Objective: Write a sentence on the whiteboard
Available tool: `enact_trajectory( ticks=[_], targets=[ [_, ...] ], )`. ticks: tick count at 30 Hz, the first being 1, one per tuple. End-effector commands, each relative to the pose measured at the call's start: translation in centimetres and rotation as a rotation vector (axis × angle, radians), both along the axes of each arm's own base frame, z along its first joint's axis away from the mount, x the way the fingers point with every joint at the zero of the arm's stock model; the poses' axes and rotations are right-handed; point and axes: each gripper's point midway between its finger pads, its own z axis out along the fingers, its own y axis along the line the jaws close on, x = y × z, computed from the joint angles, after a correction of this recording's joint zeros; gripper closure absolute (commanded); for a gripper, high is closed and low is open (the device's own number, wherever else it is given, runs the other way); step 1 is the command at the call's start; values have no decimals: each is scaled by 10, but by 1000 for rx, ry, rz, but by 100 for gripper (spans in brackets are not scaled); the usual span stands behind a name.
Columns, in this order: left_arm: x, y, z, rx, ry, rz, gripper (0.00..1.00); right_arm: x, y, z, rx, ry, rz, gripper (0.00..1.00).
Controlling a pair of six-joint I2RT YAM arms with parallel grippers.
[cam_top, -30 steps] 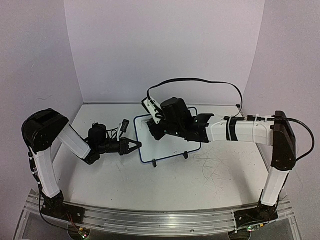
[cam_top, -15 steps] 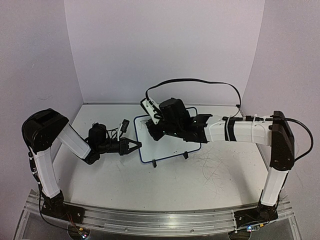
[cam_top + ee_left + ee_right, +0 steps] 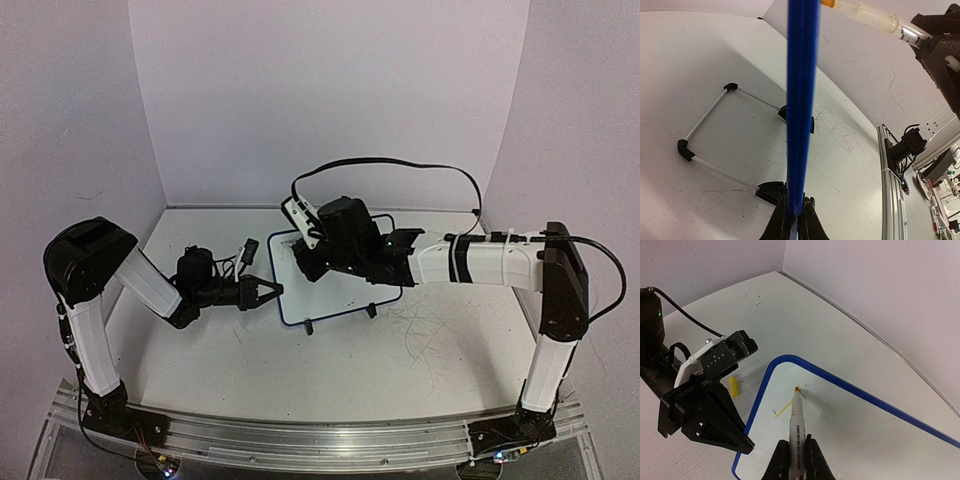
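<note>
left gripper (image 3: 272, 291): closed tight on the whiteboard's left edge. In the left wrist view the blue frame runs up from between its fingers (image 3: 810, 227) at the bottom of the frame.
right gripper (image 3: 305, 262): clamped on the marker. In the right wrist view the fingers (image 3: 781, 462) pinch the barrel at bottom centre.
whiteboard (image 3: 345, 295): centre of the top view, between the two grippers. It stands propped on the table with its far edge higher. The blue frame rounds a corner at mid-frame in the right wrist view (image 3: 850, 430).
marker (image 3: 797, 425): pale barrel with black print. It points up the frame, its yellow-orange tip on or just above the board's surface; contact cannot be told. It also crosses the upper right of the left wrist view (image 3: 870, 16).
yellow stroke (image 3: 784, 409): a short slanted line on the board, just lower left of the marker tip.
feet (image 3: 310, 326): two small black ones under the board's near edge, resting on the table.
cap (image 3: 733, 386): small and yellow, lying on the table just left of the board frame.
table (image 3: 300, 380): white and scuffed, with thin grey scratches (image 3: 430, 335) to the right of the board.
</note>
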Motion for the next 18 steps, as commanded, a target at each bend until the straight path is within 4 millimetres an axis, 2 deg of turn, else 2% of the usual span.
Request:
enact_trajectory(
  ticks=[1,18],
  targets=[
    [4,-3,14,-13,-35,-9,100,6,-6,3,12,-7,-49,100],
    [4,-3,16,-13,-38,-7,100,0,-13,-7,1,19,-51,100]
  ],
)
